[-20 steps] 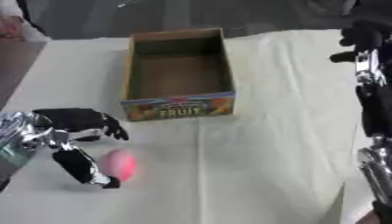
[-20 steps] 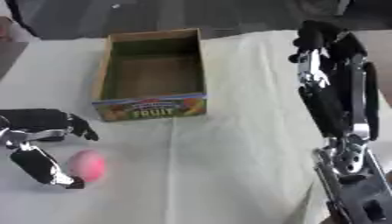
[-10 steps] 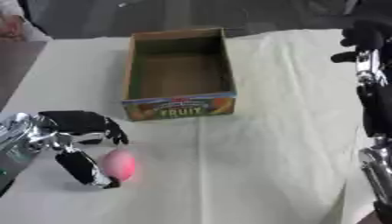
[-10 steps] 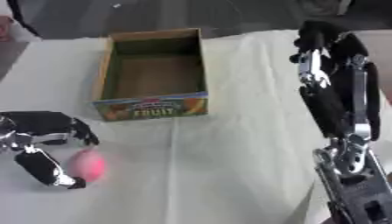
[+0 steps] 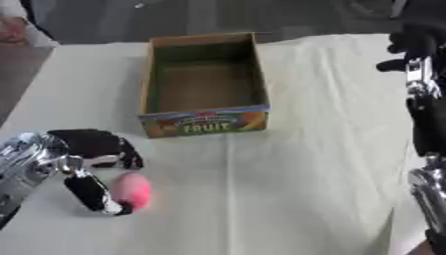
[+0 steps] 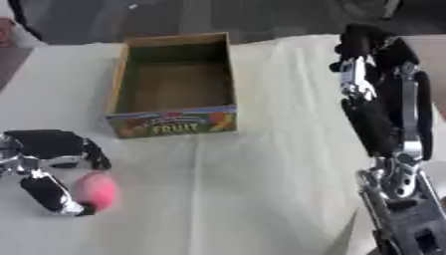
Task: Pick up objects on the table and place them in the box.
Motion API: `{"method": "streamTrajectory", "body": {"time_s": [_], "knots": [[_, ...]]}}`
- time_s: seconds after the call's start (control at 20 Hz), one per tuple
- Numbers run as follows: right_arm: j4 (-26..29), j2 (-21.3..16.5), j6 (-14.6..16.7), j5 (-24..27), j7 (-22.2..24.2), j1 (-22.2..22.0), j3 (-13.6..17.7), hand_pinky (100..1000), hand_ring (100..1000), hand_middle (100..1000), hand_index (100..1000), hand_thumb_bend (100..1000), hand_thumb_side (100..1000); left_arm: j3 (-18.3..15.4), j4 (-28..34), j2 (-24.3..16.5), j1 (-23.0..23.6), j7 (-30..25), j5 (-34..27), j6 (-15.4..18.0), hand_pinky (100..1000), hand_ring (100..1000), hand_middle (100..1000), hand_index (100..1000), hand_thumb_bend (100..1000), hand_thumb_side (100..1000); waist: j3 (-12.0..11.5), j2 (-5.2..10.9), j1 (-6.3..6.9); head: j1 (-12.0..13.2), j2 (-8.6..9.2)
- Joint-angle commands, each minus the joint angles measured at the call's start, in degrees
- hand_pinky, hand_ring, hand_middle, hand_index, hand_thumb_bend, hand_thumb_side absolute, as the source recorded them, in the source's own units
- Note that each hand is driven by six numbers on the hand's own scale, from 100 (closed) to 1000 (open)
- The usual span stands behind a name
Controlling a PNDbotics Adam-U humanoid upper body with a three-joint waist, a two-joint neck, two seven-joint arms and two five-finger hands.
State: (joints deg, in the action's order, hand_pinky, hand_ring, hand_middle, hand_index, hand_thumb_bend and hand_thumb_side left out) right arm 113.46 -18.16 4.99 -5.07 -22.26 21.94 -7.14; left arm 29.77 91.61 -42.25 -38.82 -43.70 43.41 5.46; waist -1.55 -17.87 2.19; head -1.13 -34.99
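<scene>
- Fingers of my left hand (image 5: 91, 159) curl above the pink object (image 5: 132, 189), thumb beside it, bracketing it for a grab; whether I'm touching it, I cannot tell.
- Cardboard box (image 5: 205, 122) stands open just beyond, empty, an easy drop.
- Right hand (image 6: 366, 42) hangs raised, out of the way, fingers curled on nothing.

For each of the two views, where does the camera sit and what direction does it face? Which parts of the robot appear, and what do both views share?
Left eye view: in the head, looking down at the table; left hand lower left by the pink object, right arm at the right edge.
Right eye view: beside it, same downward look; right hand and its arm show fuller.
Shared: the fruit box, empty inside, the pink object and the left hand.
</scene>
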Motion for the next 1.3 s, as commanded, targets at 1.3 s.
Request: {"method": "streamTrajectory", "body": {"time_s": [1.3], "knots": [[1.1, -0.4, -0.1, 0.7, 0.2, 0.0, 0.2, 575, 782, 537, 734, 100, 584, -0.7, 5.1, -1.9, 0.3, 2.7, -2.0, -2.2, 625, 663, 530, 689, 156, 183, -0.3, 1.30, -0.01, 0.1, 0.81]]}}
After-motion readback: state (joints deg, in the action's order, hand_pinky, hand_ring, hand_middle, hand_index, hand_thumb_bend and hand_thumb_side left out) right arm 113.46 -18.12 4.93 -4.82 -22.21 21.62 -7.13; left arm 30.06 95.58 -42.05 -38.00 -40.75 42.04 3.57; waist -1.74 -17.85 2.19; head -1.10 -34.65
